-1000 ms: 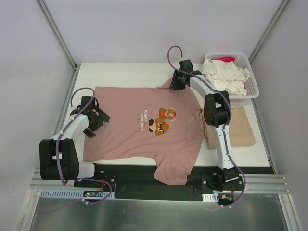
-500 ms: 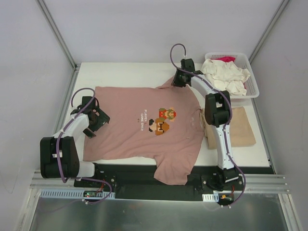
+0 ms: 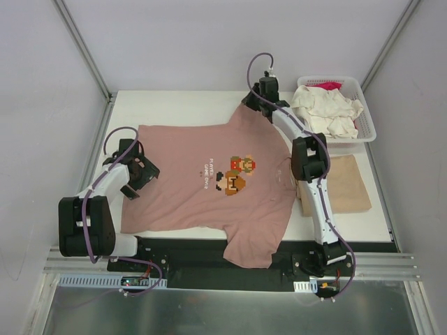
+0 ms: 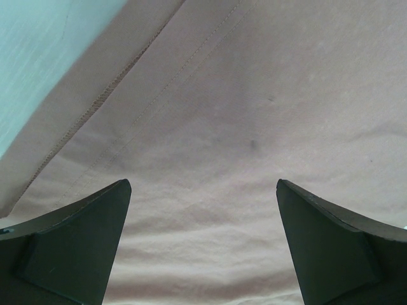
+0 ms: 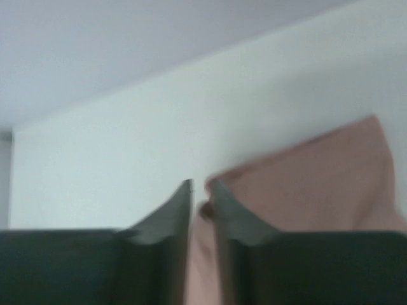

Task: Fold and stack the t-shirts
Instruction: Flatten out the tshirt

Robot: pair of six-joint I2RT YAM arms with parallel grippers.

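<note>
A dusty-pink t-shirt [image 3: 202,181] with a pixel-art print lies spread across the table. My right gripper [image 3: 255,100] is shut on its far right sleeve [image 5: 305,184] and holds that corner lifted at the table's back. Pink cloth shows pinched between its fingers [image 5: 226,213]. My left gripper [image 3: 140,169] is open over the shirt's left edge, its fingers [image 4: 76,248] wide apart with the pink cloth [image 4: 210,159] below. A folded tan t-shirt [image 3: 346,185] lies flat at the right. Cream [image 3: 325,110] and magenta [image 3: 328,85] tees sit in the basket.
A white slatted basket [image 3: 363,129] stands at the back right corner. The white table [image 3: 181,108] shows bare along the back and at the left. A black strip runs along the near edge, with the shirt's near sleeve hanging over it.
My right gripper has moved toward the table's back, pulling the shirt's far right sleeve out and up. The left arm has not moved.
</note>
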